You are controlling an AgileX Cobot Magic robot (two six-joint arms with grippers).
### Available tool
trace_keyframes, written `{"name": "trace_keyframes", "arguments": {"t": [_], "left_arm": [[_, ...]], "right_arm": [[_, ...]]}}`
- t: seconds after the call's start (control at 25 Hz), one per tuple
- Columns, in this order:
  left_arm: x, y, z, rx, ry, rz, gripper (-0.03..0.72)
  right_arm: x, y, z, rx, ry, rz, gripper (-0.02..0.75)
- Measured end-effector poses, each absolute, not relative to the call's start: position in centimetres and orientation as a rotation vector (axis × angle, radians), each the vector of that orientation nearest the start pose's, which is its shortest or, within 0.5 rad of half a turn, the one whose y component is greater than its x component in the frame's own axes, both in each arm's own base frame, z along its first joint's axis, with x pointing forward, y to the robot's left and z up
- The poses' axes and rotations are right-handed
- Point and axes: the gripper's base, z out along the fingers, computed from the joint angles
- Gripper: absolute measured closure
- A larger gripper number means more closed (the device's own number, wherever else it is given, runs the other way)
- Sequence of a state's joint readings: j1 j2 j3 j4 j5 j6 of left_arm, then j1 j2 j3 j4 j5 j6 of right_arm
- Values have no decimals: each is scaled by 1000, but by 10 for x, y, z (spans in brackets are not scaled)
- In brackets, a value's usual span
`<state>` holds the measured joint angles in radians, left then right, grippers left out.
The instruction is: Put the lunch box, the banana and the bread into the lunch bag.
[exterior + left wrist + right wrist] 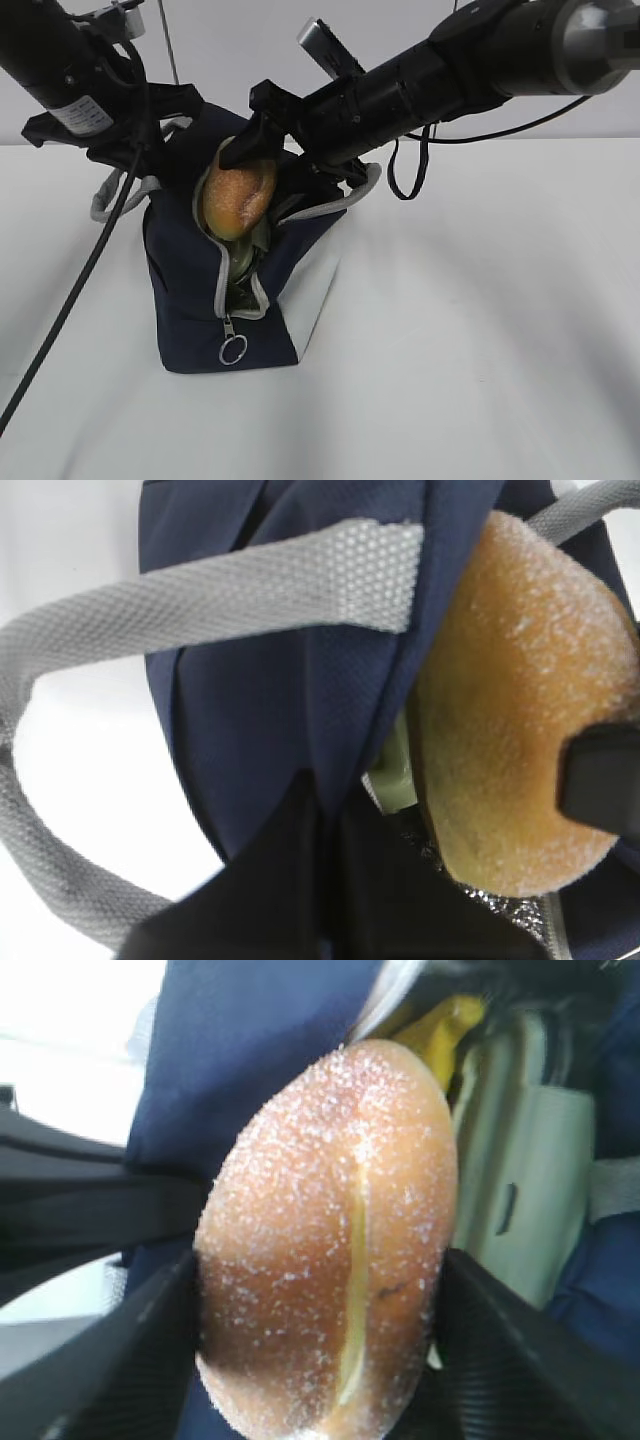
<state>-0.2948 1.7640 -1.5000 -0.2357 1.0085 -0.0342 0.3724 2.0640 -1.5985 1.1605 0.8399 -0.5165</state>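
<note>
your right gripper (320, 1290) clamps the bread (238, 196) in the bag's (185, 300) open zipper mouth, roll nearly filling it above the banana (440, 1030) and box (530, 1180) inside, while your closed left gripper (135, 140) pinches the bag's left rim.

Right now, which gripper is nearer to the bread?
Right. The right gripper has the bread between its fingers at the lunch bag opening; the left gripper is beside it, at the bag's left edge.
</note>
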Motion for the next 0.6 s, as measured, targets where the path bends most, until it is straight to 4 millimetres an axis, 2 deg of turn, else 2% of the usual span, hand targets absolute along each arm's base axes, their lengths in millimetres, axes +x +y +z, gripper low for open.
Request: {"name": "trace_keyframes", "arguments": {"t": [0.2,0.36,0.6], "left_arm": [[356,-127,288,240,2762,-396,688],[356,-127,288,240,2763,-397,688],[356,-127,288,240,2763,-397,688]], "right_arm": [[402,228,227,-329,2488,1332,89],[406,224,234,-366,2475,1308,73],[408,203,269,-547,2505,1033,112]]}}
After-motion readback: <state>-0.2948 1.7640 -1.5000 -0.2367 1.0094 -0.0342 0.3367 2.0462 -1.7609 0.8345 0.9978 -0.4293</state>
